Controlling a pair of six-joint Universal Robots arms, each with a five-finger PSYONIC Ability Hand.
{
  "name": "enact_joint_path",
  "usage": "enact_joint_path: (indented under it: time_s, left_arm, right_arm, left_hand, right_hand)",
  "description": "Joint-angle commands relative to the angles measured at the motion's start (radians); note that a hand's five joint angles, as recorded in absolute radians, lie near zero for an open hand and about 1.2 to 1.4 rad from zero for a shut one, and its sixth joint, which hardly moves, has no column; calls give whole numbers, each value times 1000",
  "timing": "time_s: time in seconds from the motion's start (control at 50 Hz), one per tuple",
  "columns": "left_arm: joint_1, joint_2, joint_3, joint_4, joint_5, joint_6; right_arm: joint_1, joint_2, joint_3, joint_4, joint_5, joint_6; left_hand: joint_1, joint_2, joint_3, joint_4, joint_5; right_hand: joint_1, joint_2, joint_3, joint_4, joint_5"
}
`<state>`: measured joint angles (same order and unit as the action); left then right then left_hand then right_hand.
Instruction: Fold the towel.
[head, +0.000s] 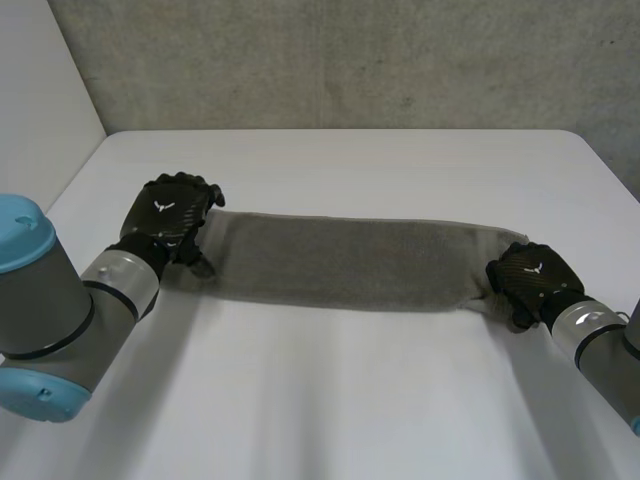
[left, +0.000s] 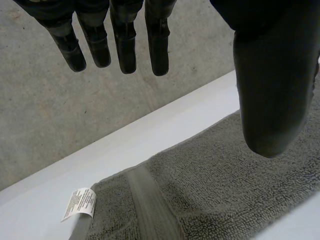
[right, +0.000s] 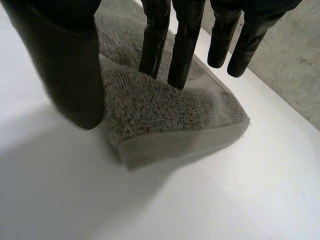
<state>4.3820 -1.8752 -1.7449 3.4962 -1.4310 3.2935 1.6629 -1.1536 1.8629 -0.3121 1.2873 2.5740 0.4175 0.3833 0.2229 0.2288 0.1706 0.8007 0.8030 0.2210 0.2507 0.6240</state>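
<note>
A grey towel (head: 350, 260) lies folded into a long strip across the white table (head: 330, 390). My left hand (head: 165, 220) hovers over the strip's left end, fingers (left: 125, 45) straight and spread from the thumb, touching nothing. A white label (left: 80, 202) sticks out of the towel (left: 225, 190) below those fingertips. My right hand (head: 530, 278) is at the strip's right end. There its thumb (right: 70, 65) is against the near edge of the towel (right: 160, 115) and two fingers (right: 175, 55) press on its top, pinching the end between them.
A grey concrete wall (head: 350, 60) rises behind the table's far edge. Bare white tabletop stretches in front of the towel and behind it. A pale wall panel (head: 40, 90) stands at the far left.
</note>
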Motion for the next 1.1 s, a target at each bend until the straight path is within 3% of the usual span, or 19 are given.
enact_joint_path:
  time_s: [0.02,0.04,0.22,0.26,0.38,0.52,0.66,0.74,0.92,1.1]
  left_arm:
    - [2,11,-12,0,0,0]
    - [2,14,-13,0,0,0]
    - [11,25,-15,0,-2,-2]
    - [13,28,-16,-2,-3,-2]
    - [16,41,-22,0,-2,-2]
    - [16,44,-22,0,-3,-2]
    - [16,44,-22,0,-5,-2]
    - [16,45,-22,0,-6,-2]
    - [19,53,-24,0,-20,-2]
    - [27,57,-28,0,-20,-2]
  right_arm:
    - [-2,37,-16,-18,26,-69]
    - [-3,38,-21,-18,26,-77]
    - [-106,20,-21,-2,23,-179]
    - [-196,0,-33,1,17,-283]
    - [-288,-29,-115,5,20,-414]
    - [-270,-86,-215,19,14,-427]
    - [-48,-118,-298,21,24,-426]
    - [156,-104,-336,13,30,-426]
    - [558,79,-459,-2,37,-439]
    - [690,305,-584,-36,27,-443]
  left_hand:
    - [-69,-35,-48,-54,3]
    - [-72,-38,-48,-54,1]
    - [-72,-38,-48,-54,1]
    - [-72,-38,-48,-54,1]
    - [-75,-41,-48,-54,-2]
    - [-75,-41,-48,-54,-2]
    - [-75,-41,-48,-54,-2]
    - [-75,-41,-48,-54,-2]
    - [-78,-44,-48,-54,-5]
    - [-78,-44,-48,-54,-5]
  right_hand:
    - [416,413,-46,-76,418]
    - [594,591,-46,-76,596]
    - [596,593,-46,-76,598]
    - [596,593,-46,-76,598]
    - [596,593,-46,-76,598]
    - [596,593,-46,-76,598]
    - [596,593,-46,-76,598]
    - [596,593,-46,-76,598]
    - [596,593,-46,-76,598]
    - [596,593,-46,-76,598]
